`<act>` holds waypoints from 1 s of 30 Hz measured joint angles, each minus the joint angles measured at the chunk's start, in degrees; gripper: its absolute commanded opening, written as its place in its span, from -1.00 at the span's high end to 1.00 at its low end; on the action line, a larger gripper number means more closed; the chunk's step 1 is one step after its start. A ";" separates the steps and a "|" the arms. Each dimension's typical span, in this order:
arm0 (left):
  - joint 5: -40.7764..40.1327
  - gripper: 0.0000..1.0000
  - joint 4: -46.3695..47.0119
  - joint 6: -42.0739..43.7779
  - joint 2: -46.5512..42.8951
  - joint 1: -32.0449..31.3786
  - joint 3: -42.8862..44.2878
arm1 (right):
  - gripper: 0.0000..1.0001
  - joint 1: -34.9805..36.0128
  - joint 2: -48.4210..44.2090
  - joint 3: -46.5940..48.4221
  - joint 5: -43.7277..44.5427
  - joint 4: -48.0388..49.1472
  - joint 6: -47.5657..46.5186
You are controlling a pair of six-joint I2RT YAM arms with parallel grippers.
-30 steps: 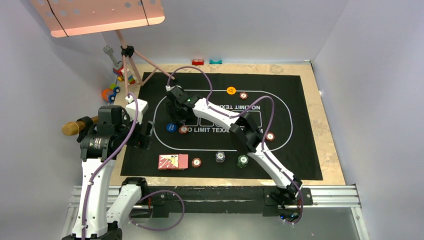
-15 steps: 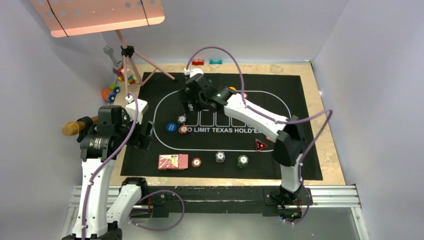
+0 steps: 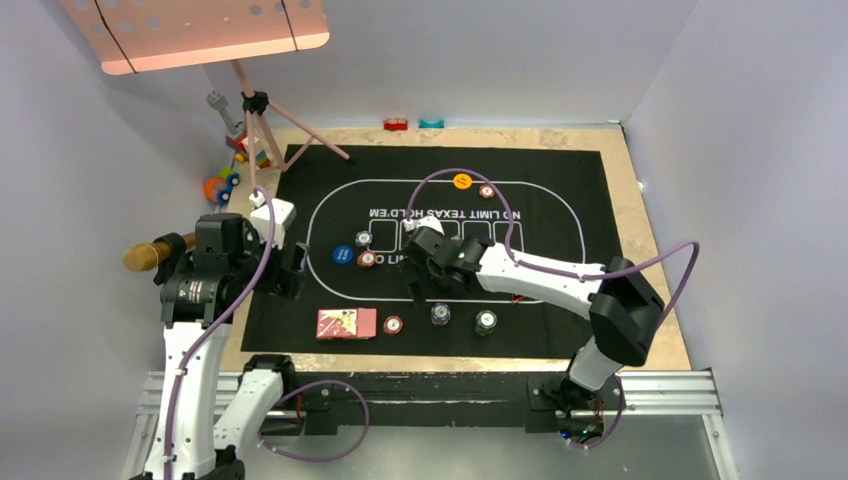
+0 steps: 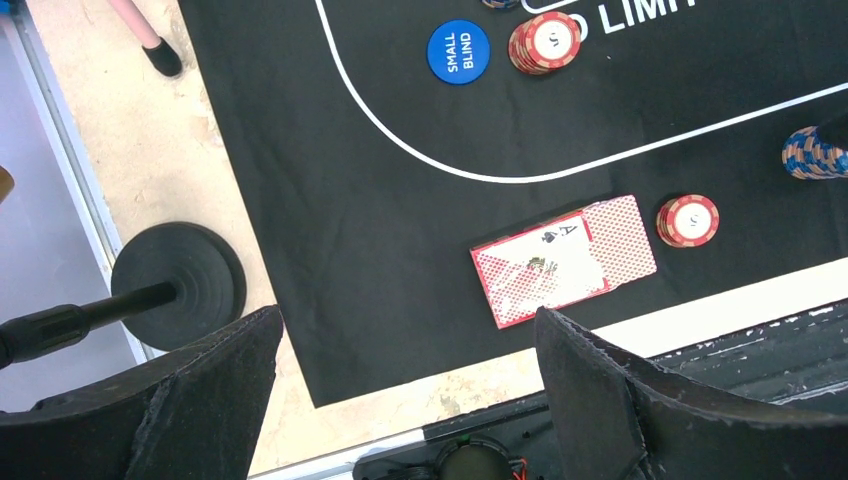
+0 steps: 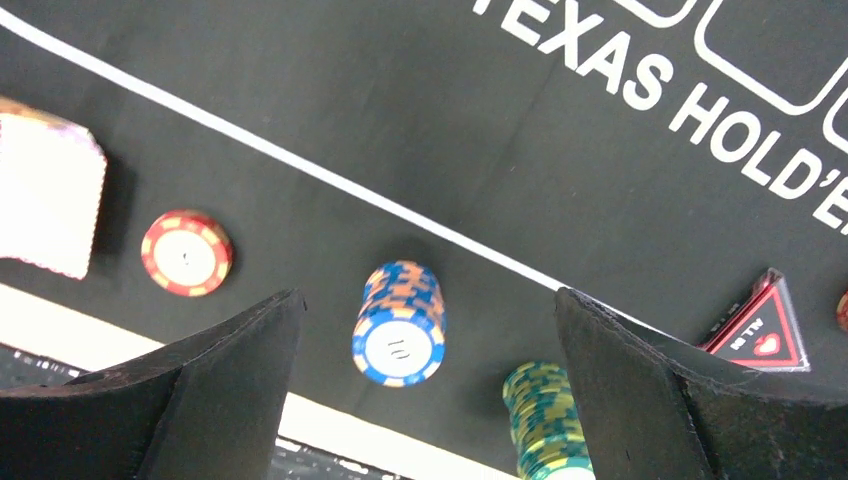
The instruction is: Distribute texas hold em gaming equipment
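Blue and orange stripes mark the chip stack (image 5: 400, 323) we now have framed between the right gripper's (image 3: 418, 290) spread, empty jaws; it stands on the black felt mat (image 3: 600, 200) near the front edge, just outside the white oval line. A green stack (image 5: 545, 420) sits just to its right, a short red stack (image 5: 187, 253) to its left, and beyond that the red-backed cards (image 4: 565, 258) at the near left. The triangular marker (image 5: 763, 328) lies farther right. Half a second ago the right arm was reaching over the far left of the oval; it has since swung back to the near side, leaving a small grey stack (image 3: 364, 238) by the red stack (image 3: 368, 260) and the blue small-blind button (image 4: 458, 52). We read that as one delivery made and the blue-orange stack as the likely next pick. The orange button (image 3: 462, 181) and another red stack (image 3: 487, 191) rest at the far side. The left gripper (image 4: 405, 400) hangs released and empty over the mat's near left corner.
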 measured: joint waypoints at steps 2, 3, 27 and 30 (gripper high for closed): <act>0.00 -0.99 0.33 -0.07 -0.59 0.00 -0.39 | -0.94 1.36 -1.55 -1.25 0.02 0.00 1.07; 0.00 -0.99 0.35 -0.26 -0.83 0.00 -0.39 | -0.92 1.92 -2.12 -1.77 0.00 0.09 1.53; -0.02 -0.99 0.74 -0.85 -1.31 0.00 -0.42 | -0.57 6.01 1.07 -8.17 -0.39 3.50 6.32; -0.02 -0.99 0.74 -0.85 -1.31 0.00 -0.42 | -0.48 6.01 1.42 -8.96 -0.52 3.87 6.47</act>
